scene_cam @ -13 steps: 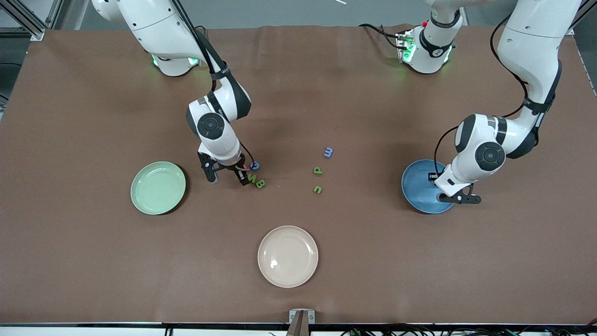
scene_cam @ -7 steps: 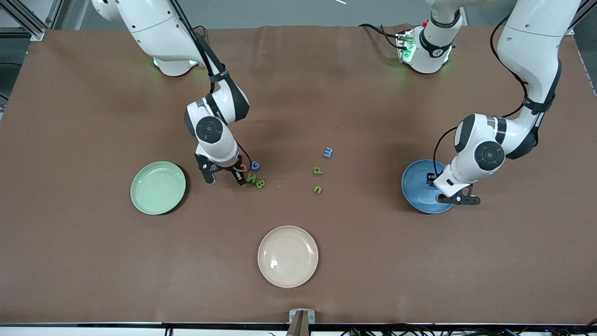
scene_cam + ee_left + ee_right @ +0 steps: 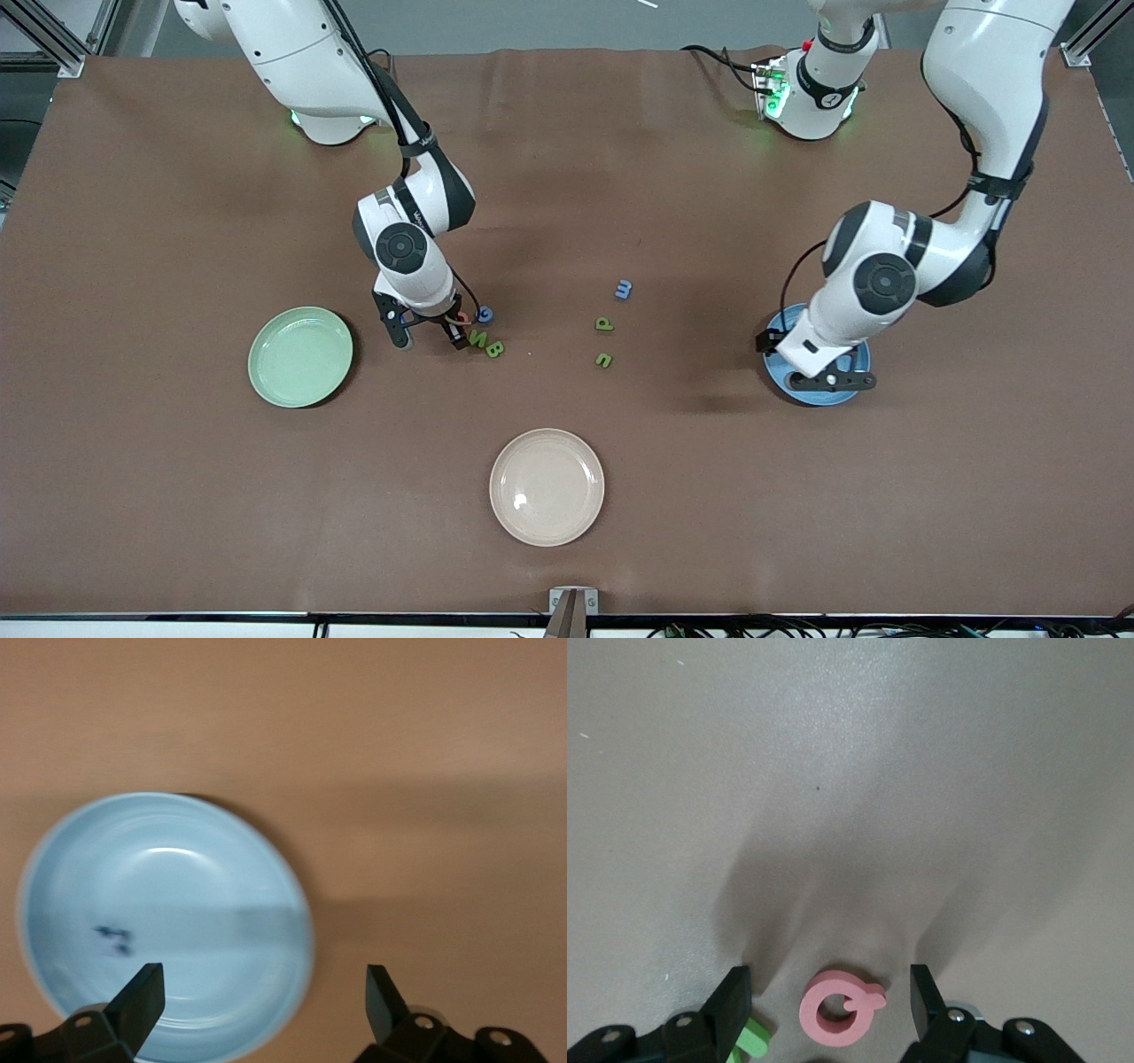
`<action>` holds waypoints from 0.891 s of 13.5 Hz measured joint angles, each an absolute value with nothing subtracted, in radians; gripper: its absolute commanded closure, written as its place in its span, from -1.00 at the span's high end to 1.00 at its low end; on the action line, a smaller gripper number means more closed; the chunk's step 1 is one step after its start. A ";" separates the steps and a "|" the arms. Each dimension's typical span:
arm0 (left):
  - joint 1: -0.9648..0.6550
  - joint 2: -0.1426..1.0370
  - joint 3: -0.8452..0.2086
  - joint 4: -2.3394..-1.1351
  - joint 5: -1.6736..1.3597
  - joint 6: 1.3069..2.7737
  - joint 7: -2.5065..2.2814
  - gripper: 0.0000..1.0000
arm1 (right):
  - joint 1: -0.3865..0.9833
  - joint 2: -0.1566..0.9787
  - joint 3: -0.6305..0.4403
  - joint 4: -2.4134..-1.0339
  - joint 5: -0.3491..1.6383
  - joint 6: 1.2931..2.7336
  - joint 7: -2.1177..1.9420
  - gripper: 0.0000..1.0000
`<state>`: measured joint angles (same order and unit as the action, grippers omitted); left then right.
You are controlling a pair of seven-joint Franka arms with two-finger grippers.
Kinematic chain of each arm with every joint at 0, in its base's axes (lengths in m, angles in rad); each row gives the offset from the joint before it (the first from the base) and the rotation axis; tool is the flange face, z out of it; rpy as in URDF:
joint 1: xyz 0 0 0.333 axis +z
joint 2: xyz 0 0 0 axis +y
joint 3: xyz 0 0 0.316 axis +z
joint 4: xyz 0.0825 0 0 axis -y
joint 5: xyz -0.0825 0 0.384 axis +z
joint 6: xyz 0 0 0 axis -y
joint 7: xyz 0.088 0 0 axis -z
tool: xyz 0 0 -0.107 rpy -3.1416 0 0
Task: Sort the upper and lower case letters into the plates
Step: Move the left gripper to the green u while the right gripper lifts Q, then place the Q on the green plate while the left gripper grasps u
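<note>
My right gripper stands open low over the table, its fingers on either side of a flat red letter Q without touching it. Beside it lie a blue G, a green N and a green B. A blue m and two green small letters lie mid-table. My left gripper hangs open over the blue plate, where a small dark blue piece lies. The pale green plate holds nothing.
A cream-beige plate sits nearer the front camera than the letters, with nothing in it. The brown table cover spreads widely around all three plates.
My left gripper has opened over the blue plate and shifted a little toward the right arm's end. The right gripper stayed around the red Q.
</note>
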<state>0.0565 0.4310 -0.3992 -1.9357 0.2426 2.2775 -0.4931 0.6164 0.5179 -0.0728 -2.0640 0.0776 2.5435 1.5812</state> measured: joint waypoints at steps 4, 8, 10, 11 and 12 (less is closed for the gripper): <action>-0.099 0.514 -0.418 -1.804 0.243 2.278 -0.661 1.00 | 0.619 0.523 -0.071 -2.063 0.078 2.545 1.589 0.60; -0.240 0.669 -0.400 -1.634 0.243 2.278 -0.690 1.00 | 0.622 0.524 -0.070 -2.062 0.078 2.546 1.598 0.56; -0.309 0.733 -0.361 -1.569 0.243 2.278 -0.706 1.00 | 0.622 0.524 -0.069 -2.061 0.078 2.547 1.600 0.52; -0.340 0.759 -0.341 -1.544 0.243 2.278 -0.711 1.00 | 0.622 0.524 -0.069 -2.061 0.078 2.547 1.602 0.50; -0.365 0.782 -0.324 -1.523 0.243 2.278 -0.713 1.00 | 0.622 0.524 -0.069 -2.060 0.078 2.547 1.603 0.45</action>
